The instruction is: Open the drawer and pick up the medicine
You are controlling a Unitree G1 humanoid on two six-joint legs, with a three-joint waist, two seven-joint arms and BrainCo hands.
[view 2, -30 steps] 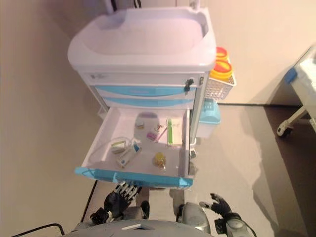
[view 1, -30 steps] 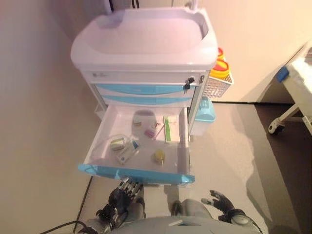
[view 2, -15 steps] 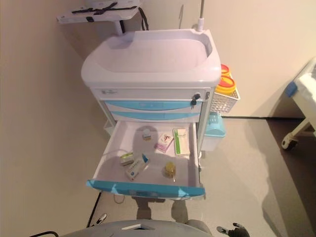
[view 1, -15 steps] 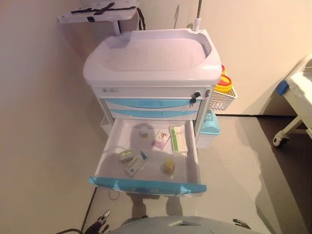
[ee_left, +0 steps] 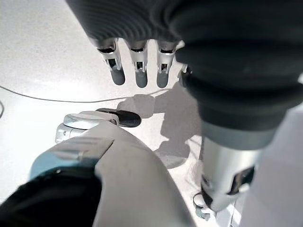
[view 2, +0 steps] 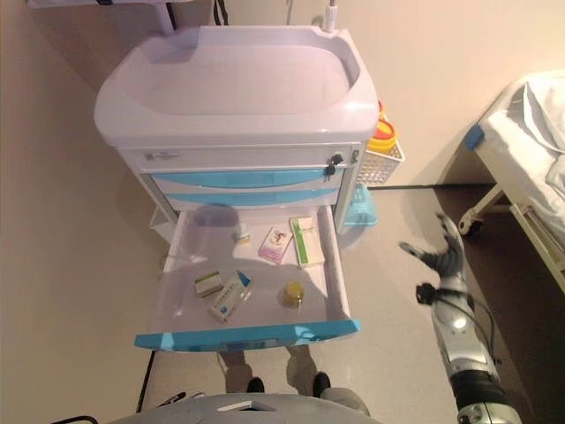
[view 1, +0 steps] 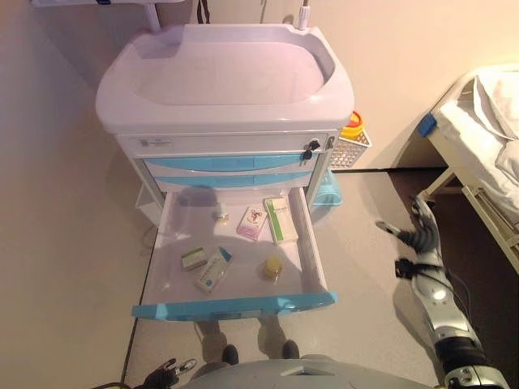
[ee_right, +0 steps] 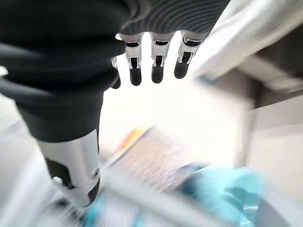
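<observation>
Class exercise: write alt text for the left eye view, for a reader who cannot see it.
A white medical cart stands with its bottom drawer pulled open, showing small medicine boxes and a little jar inside. The right robot hand is raised with open fingers beside the cart, holding nothing; a bed stands at the right.

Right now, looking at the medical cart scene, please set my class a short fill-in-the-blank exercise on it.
1. The bottom blue-fronted drawer of the white medical cart is pulled ____.
2. The robot's right hand, raised beside the cart, holds ____.
3. The small yellow-capped jar sits ____ the drawer.
4. The white wire basket hangs on the cart's ____ side.

Missing words: open; nothing; inside; right
</observation>
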